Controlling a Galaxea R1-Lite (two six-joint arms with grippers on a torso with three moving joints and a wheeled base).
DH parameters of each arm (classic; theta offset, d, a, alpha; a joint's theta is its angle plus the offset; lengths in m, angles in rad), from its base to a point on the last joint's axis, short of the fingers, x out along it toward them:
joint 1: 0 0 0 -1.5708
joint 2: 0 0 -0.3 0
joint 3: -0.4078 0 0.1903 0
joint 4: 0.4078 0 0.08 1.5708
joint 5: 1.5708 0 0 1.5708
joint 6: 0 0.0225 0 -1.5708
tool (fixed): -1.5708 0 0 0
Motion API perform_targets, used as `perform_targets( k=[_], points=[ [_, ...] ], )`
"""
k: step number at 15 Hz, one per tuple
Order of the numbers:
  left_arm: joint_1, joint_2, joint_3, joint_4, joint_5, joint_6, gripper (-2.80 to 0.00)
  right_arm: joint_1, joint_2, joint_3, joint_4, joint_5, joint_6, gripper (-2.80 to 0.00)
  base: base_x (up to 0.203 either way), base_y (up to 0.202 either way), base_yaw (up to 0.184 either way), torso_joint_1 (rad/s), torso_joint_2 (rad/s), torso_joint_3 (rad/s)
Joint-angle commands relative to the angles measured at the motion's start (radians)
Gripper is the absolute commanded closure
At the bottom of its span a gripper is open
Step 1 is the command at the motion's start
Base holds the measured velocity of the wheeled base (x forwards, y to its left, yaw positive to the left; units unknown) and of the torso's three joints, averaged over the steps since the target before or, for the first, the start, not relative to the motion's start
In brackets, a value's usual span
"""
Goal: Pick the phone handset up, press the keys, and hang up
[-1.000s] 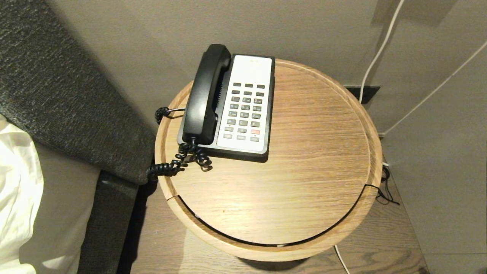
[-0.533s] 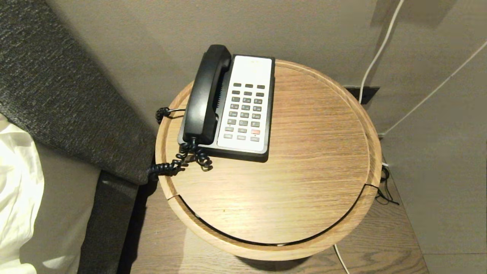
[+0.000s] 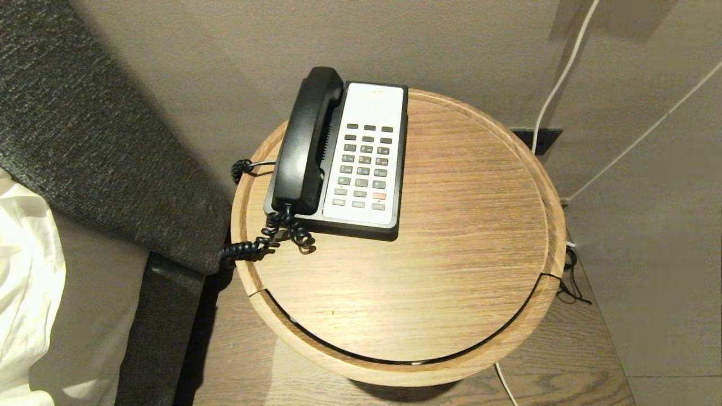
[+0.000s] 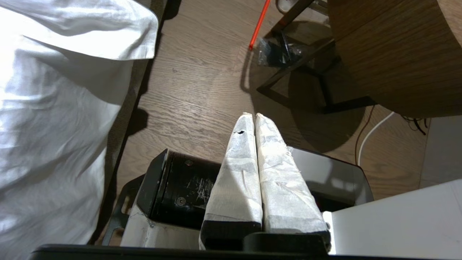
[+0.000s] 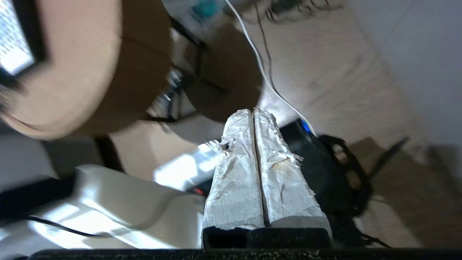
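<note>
Round wooden side table (image 3: 428,293) with a raised rim, standing on wood floor beside a bed with white bedding (image 3: 25,282) and a dark grey upholstered headboard (image 3: 84,129). Phone sits at the far left of the tabletop: black phone base (image 3: 338,225) with a white faceplate. The phone handset (image 3: 307,141) lies seated in its cradle along the left side of the base, running lengthwise from the far end to the near end. The coiled cord (image 3: 265,239) leaves the handset's near end, bunches on the tabletop just in front of the base, then drops over the table's left rim. The keys (image 3: 364,166) sit in rows on the faceplate just right of the handset, dark grey, one red key in the lower right of the block. Neither arm shows in the head view. Left gripper (image 4: 254,116) hangs low over the floor beside the bedding, by the table's dark frame, its two white-wrapped fingers (image 4: 238,173) pressed together, nothing between them. Right gripper (image 5: 252,111) is down at the table's side, below the rim, fingers (image 5: 278,173) likewise closed tip to tip and empty; a white cable (image 5: 263,72) runs across the floor beyond it.
</note>
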Motion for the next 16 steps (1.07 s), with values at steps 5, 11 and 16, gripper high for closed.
perform_targets(
  k=[5,11,16],
  points=[
    [0.001,-0.001,0.292,-0.354,0.014,0.091,0.00,-0.014,-0.200,0.479,-0.168,-0.005,-0.220,0.00,0.000,0.000,0.000,0.000,0.00,0.000],
    [0.001,-0.001,0.670,-0.879,0.113,0.278,0.00,-0.014,-0.212,1.216,-1.103,-0.057,-0.479,0.00,0.000,0.000,0.000,0.000,0.00,0.000],
    [0.001,-0.001,0.661,-0.847,0.085,0.289,0.00,-0.015,-0.221,1.438,-1.546,0.060,-0.610,0.00,0.000,0.000,0.000,0.000,0.00,0.000]
  ],
)
